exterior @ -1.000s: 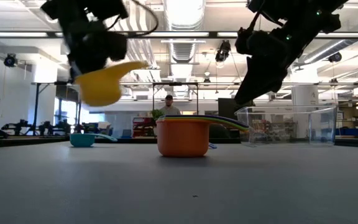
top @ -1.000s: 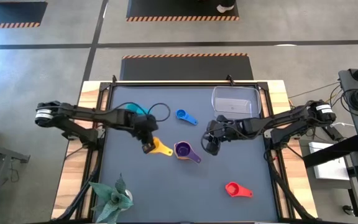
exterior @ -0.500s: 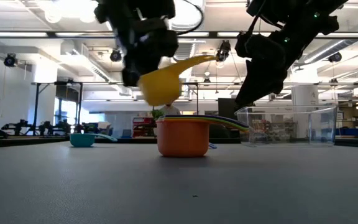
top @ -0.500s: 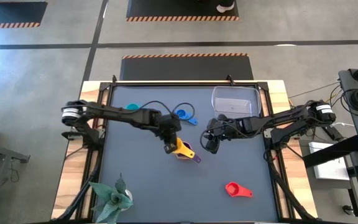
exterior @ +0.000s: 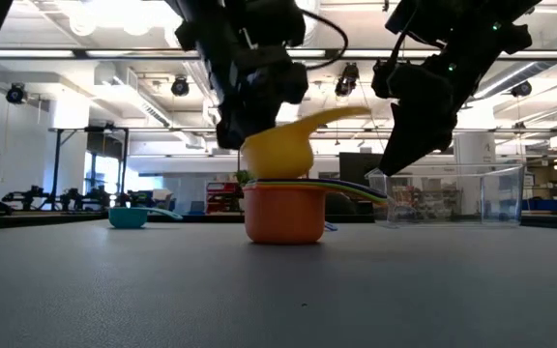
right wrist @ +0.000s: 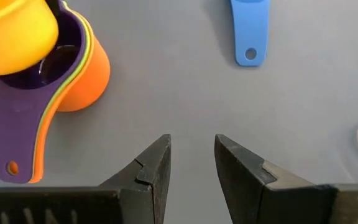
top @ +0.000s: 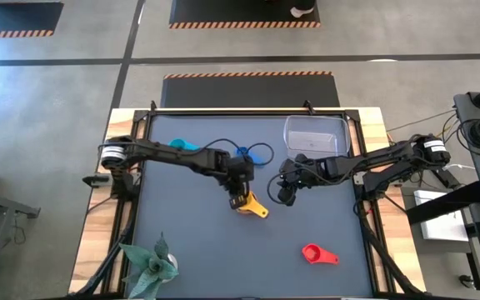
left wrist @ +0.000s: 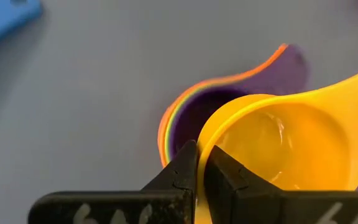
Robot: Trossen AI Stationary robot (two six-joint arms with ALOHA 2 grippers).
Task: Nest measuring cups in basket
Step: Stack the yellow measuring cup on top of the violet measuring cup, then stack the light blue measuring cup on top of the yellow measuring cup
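Note:
My left gripper [top: 240, 198] is shut on the yellow cup [top: 254, 207] and holds it right over the nested stack of orange, green and purple cups [exterior: 283, 213]. The high view hides the stack beneath the yellow cup. The cup's bottom is level with the stack's rim; whether they touch, I cannot tell. My right gripper [top: 286, 197] hangs open just right of the stack, holding nothing. The blue cup [top: 244, 152] and teal cup [top: 182, 144] lie on the mat toward the far side. The red cup [top: 317, 254] lies near the right front. The clear basket [top: 315, 133] stands at the far right. My left gripper pinches the yellow cup's rim [left wrist: 205, 138] on the side away from the handle, one finger [left wrist: 224, 177] inside the bowl and the other [left wrist: 182, 174] outside. The fingers come from above, pointing down. The cup tilts, with its handle [exterior: 341, 116] slanting upward toward the right.
A green paper-like plant [top: 148, 262] stands at the near left corner. A dark cable loops by the blue cup [top: 261, 154]. Open mat lies in front of the stack and between it and the red cup. People and equipment show in the room beyond the table.
My left gripper has carried the yellow cup toward the table's right and slightly nearer, from left of the stack to directly over it, and has lowered it to the stack's rim. It stayed shut on the cup. The stack has kept its place.

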